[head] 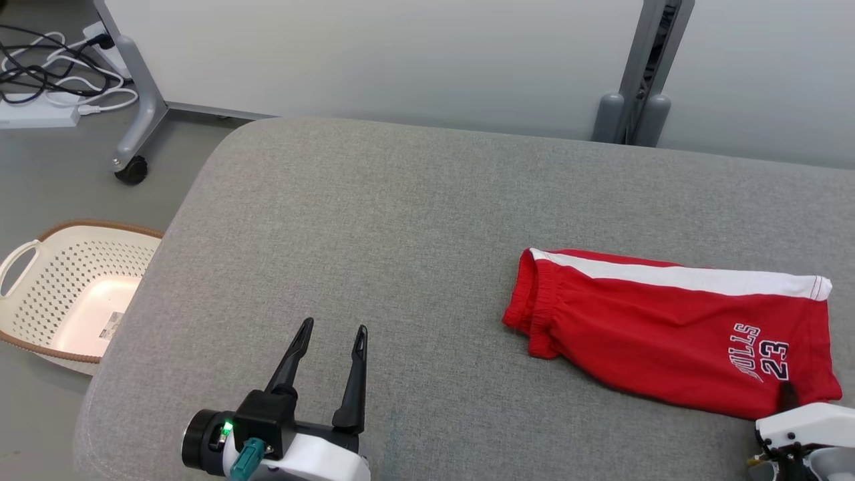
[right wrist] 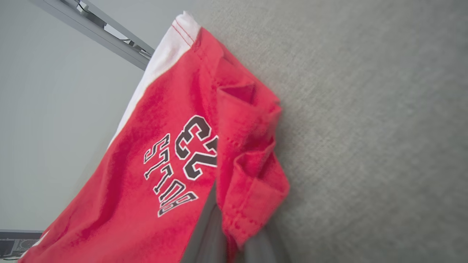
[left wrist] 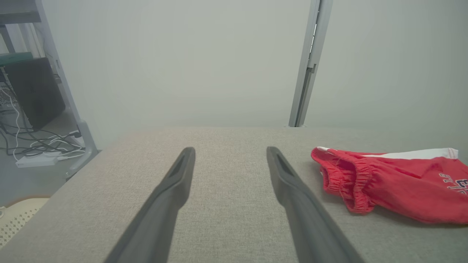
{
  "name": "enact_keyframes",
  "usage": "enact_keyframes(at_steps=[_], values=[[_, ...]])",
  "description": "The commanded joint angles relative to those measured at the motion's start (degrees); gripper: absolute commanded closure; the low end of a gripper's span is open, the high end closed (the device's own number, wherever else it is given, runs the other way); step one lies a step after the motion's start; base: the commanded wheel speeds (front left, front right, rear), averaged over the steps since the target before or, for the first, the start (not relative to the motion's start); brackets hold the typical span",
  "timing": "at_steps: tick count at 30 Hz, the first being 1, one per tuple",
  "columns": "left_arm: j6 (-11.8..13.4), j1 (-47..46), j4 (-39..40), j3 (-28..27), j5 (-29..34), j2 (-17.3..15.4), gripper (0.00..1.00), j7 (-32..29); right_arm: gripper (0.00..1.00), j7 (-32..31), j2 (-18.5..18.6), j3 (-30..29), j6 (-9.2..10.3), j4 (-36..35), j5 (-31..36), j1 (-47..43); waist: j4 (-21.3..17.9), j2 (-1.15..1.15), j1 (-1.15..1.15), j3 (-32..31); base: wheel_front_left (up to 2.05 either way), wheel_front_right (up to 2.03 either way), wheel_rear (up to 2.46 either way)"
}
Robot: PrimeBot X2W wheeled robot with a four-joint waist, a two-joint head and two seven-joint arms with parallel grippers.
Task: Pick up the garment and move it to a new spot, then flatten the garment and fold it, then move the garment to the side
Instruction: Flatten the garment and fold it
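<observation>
Left claw, right claw, one garment, one basket

**Hidden and clipped: notes for you**

- Head view: the lower right corner cuts off most of the right gripper, and its tip is buried at the hem of the shorts.
- The left edge clips the basket, and the cushion hides its near side. You can't read its label; it is too small.
- Left wrist view: the shorts run off the right edge, which cuts the print short.
- Right wrist view: a red fold covers part of the fingers.
</observation>
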State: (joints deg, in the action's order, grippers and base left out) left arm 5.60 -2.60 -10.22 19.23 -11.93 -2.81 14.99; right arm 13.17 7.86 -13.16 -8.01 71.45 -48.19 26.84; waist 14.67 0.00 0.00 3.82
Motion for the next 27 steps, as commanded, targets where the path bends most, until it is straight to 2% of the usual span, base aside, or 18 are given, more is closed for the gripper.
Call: enact_keyframes(at_steps=[1, 12, 15, 27], values=[[-0.3, 0.3, -0.1, -0.6, 0.7, -0.2, 0.0, 0.2, 1.0, -0.3, -0.8, -0.6, 0.95, 3.5, 0.2, -5.5, -0.2, 0.0, 0.0, -0.5, 0.0, 0.0, 0.0], [-0.9, 1.0, -0.4, -1.1, 1.4, -0.2, 0.0, 0.2, 1.0, 2.0, -0.3, 2.1, 0.57, -0.9, 7.5, -2.1, -0.8, 0.0, 0.0, -2.1, 0.0, 0.0, 0.0], [-0.9, 1.3, -0.4, -1.2, 1.3, -0.2, 0.0, 0.2, 1.0, 2.1, 0.2, 1.8, 0.54, -5.4, 11.5, -2.5, -0.8, 0.0, 0.0, -2.8, 0.0, 0.0, 0.0], [-0.6, 2.0, -0.4, -1.0, 1.0, -0.2, 0.0, 0.2, 1.0, 1.9, -4.2, 1.3, 0.53, -21.4, 24.2, -6.9, -0.4, 0.0, 0.0, -3.9, 0.0, 0.0, 0.0]])
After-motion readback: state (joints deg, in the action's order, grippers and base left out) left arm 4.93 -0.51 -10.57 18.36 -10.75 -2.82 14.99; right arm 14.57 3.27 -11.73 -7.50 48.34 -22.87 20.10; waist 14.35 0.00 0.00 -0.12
